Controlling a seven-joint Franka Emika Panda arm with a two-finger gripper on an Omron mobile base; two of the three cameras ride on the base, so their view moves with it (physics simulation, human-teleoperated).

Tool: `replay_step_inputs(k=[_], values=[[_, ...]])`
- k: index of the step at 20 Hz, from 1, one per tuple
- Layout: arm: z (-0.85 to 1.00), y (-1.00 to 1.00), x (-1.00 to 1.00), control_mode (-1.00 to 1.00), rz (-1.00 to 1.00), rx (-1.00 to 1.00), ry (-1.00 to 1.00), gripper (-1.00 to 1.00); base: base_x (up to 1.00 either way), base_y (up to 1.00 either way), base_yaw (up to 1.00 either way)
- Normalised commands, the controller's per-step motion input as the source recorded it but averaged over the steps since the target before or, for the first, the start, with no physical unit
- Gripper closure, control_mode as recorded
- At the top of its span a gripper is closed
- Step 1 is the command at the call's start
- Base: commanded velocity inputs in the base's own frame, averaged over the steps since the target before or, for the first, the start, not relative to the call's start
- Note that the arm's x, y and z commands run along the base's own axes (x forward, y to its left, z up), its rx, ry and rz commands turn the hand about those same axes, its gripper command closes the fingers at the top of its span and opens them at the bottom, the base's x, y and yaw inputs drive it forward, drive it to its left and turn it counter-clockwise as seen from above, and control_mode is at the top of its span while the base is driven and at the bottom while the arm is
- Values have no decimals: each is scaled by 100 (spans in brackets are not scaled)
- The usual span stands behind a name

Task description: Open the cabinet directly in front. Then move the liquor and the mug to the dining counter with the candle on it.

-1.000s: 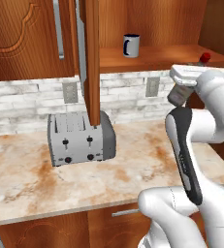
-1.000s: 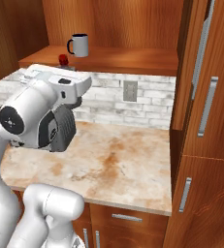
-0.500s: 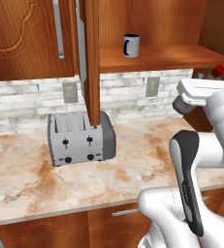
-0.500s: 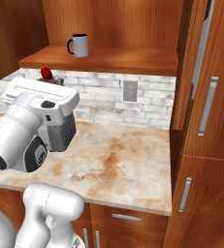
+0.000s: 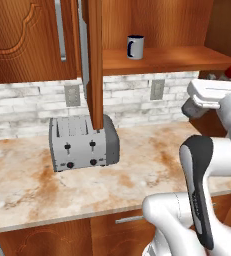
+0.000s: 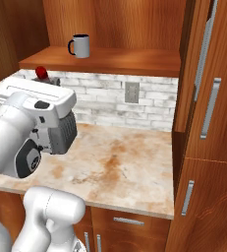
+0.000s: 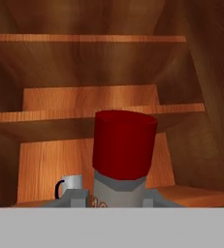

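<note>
We held the liquor [image 7: 124,155] in the end effector [image 7: 117,198], clamped below its red cap. The mug [image 5: 135,47] stood on the open cabinet [image 5: 157,59] shelf, left of the bottle.

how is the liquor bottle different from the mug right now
The liquor is in the gripper, lifted out of the cabinet; the mug stands on the cabinet shelf, untouched. The liquor has a red cap; the mug is white with a dark handle. Only the mug is upright.

Mug [image 5: 135,46] on the open cabinet's [image 5: 152,59] lower shelf, left of centre. Toaster [image 5: 83,142] on the worktop [image 5: 137,172] below — left of the mug. Liquor [image 7: 123,160] sits between the gripper's fingers [image 7: 74,197], below shelf level to the right.
</note>
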Motion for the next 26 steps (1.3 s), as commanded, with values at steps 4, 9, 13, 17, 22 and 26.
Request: replay_step_inputs(k=[4, 9, 13, 17, 22, 26], values=[[0, 0, 0, 100, 0, 0, 0, 100, -100, 2, 23], [0, 0, 0, 100, 0, 0, 0, 100, -51, 0, 84], [0, 0, 0, 100, 0, 0, 0, 100, -4, 0, 100], [0, 0, 0, 100, 0, 0, 0, 100, -4, 0, 100], [0, 0, 0, 100, 0, 0, 0, 100, 0, 0, 100], [0, 0, 0, 100, 0, 0, 0, 100, 0, 0, 100]])
